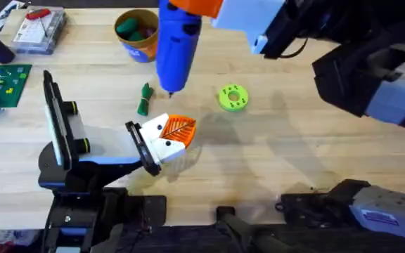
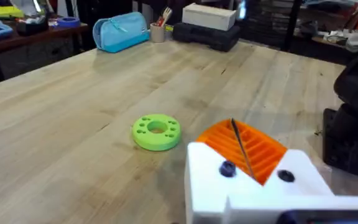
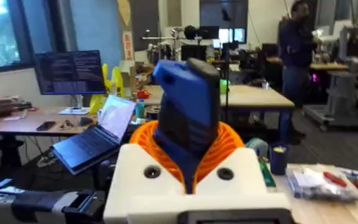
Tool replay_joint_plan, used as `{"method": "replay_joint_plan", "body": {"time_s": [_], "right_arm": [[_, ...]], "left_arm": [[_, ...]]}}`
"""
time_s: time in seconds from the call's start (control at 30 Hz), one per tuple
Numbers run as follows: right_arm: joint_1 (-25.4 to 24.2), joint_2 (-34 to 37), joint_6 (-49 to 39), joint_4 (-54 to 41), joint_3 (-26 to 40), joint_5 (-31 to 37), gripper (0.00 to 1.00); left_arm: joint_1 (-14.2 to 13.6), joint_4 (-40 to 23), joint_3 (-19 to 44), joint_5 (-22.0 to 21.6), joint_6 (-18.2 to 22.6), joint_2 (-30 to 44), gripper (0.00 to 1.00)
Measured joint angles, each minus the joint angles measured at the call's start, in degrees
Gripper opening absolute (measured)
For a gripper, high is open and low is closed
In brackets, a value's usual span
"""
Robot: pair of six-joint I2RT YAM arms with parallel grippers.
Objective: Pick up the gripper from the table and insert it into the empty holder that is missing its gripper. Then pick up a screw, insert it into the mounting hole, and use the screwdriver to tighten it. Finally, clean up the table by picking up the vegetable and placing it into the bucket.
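At the top centre of the overhead frame I see my right end effector (image 1: pixel 188 8) clamped around the blue screwdriver (image 1: pixel 176 46), tip down just above the gripper (image 1: pixel 173 133), which sits in the holder (image 1: pixel 143 147) mid-frame above the worktop (image 1: pixel 294 154). My left end effector is shut.

Overhead view: fixed above the arm bases, looking down and forward across the counter (image 1: pixel 294 154), at moderate distance. Left wrist view: low and close over the counter, facing along its surface toward the room behind. Right wrist view: raised, facing nearly level into the room, with the screwdriver (image 3: pixel 188 112) immediately before the lens. Overhead and left wrist views share the green disc (image 1: pixel 233 98) and surrounding counter.
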Motion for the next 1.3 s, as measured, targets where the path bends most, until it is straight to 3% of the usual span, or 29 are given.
{"method": "replay_joint_plan", "body": {"time_s": [0.33, 0.6, 0.8, 1.3], "right_arm": [[1.1, 0.7, 0.1, 2.7, 0.8, -2.2, 0.026], [1.3, 7.3, -0.3, 1.3, 10.1, -7.9, 0.026], [2.6, 10.5, -0.3, 1.2, 13.3, -9.8, 0.026], [5.6, 11.3, -0.3, 2.2, 14.3, -14.5, 0.026]], "left_arm": [[0.0, 0.0, 0.0, 0.0, 0.0, 0.0, 0.012], [0.0, 0.0, 0.0, 0.0, 0.0, 0.0, 0.012], [0.0, 0.0, 0.0, 0.0, 0.0, 0.0, 0.012], [0.0, 0.0, 0.0, 0.0, 0.0, 0.0, 0.012]]}}
